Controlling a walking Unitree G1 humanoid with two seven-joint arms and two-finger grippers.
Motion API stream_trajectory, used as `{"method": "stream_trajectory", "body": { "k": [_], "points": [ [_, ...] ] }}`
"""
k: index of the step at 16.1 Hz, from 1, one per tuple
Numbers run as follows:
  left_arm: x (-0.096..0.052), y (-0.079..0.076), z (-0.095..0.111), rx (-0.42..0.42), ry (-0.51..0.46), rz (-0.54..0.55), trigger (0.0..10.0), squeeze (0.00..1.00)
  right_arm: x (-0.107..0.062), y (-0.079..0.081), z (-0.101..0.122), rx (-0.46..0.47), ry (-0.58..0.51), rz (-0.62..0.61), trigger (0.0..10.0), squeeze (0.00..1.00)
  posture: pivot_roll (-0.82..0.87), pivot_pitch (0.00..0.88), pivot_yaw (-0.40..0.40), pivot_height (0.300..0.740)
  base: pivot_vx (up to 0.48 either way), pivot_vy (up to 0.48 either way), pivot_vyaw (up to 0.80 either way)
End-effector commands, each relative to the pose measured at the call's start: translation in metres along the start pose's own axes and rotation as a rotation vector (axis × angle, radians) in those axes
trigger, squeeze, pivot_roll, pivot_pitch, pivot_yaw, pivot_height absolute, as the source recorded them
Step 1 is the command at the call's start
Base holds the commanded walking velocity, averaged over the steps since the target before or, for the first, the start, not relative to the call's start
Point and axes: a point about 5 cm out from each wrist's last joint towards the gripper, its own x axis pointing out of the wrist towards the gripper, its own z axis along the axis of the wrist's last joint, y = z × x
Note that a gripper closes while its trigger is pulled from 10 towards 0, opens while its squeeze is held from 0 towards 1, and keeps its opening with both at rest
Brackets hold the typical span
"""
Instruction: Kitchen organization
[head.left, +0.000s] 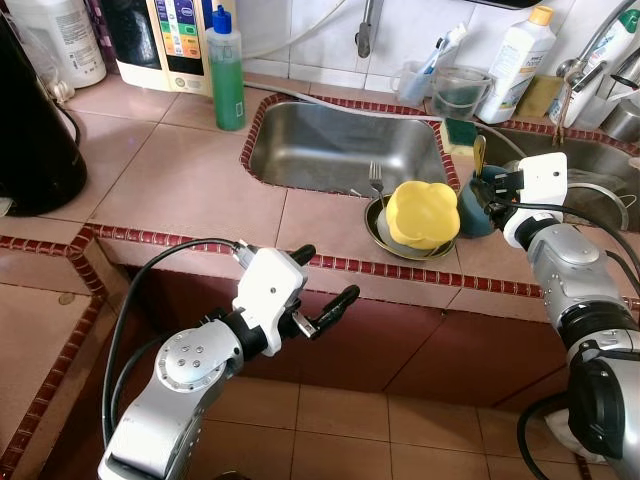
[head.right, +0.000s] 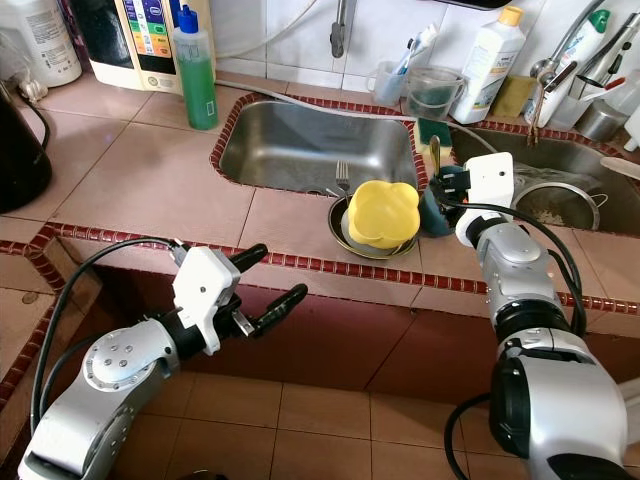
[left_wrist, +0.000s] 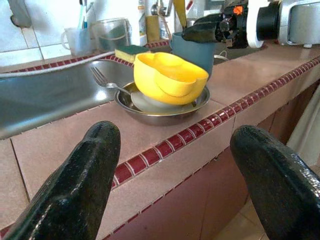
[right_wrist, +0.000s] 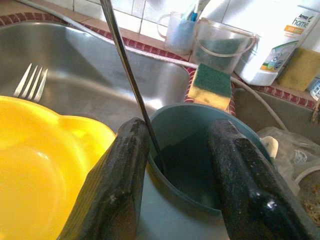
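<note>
Seen from the head: a tiled counter (head.left: 190, 190) with a steel sink (head.left: 340, 145) set into it. At the sink's front right corner, a shallow metal dish (head.left: 385, 238) on the tiles, holding a yellow bowl (head.left: 422, 213) tilted on its side and a fork (head.left: 376, 182) with tines pointing toward the basin. Just beside the dish, to the robot's right, a teal cup (head.right: 434, 212) with a long utensil handle (head.right: 434, 155) standing in it.

Right gripper (right_wrist: 172, 165) at the teal cup, fingers straddling its near wall, one finger (right_wrist: 117, 185) outside and the other (right_wrist: 245, 185) over the rim; from the right wrist, a dark hollow interior, the thin metal shaft rising out of it, and the cup wall between the fingers, not clamped. Also plain from that wrist: a green and yellow sponge (right_wrist: 209, 85) on the ledge behind the cup, a clear plastic tub (right_wrist: 222, 47) and a white detergent bottle (right_wrist: 280, 42) by the wall.

Left gripper (head.left: 318, 290) low in front of the counter edge, fingers spread wide and holding nothing. From the left wrist, a level look across the red tile border at the dish, bowl and cup, with the right gripper's black fingers against the cup's side.

Farther along the counter on the robot's left: a green soap bottle (head.left: 226, 70) and a black appliance (head.left: 35, 130).
</note>
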Motion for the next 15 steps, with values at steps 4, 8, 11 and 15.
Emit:
{"method": "stream_trajectory", "body": {
  "k": [4, 8, 11, 15],
  "points": [
    [-0.002, -0.006, 0.002, -0.006, 0.0, -0.004, 10.0, 0.0, 0.003, -0.001, 0.008, -0.033, -0.001, 0.035, 10.0, 0.0, 0.04, 0.149, -0.123, 0.732, 0.0, 0.0, 0.0],
    [-0.004, -0.007, 0.001, -0.016, 0.007, 0.007, 10.0, 0.0, 0.007, 0.004, 0.018, -0.031, -0.031, 0.081, 10.0, 0.0, 0.04, 0.167, -0.131, 0.732, 0.0, 0.0, 0.0],
    [-0.005, -0.007, 0.001, -0.022, 0.01, 0.014, 10.0, 0.0, 0.009, 0.004, 0.025, -0.036, -0.041, 0.087, 10.0, 0.0, 0.04, 0.173, -0.131, 0.732, 0.0, 0.0, 0.0],
    [-0.005, -0.007, 0.002, -0.023, 0.013, 0.018, 10.0, 0.0, 0.011, 0.004, 0.032, -0.052, -0.061, 0.107, 0.0, 0.0, 0.04, 0.179, -0.131, 0.732, 0.0, 0.0, 0.0]
  ]
}}
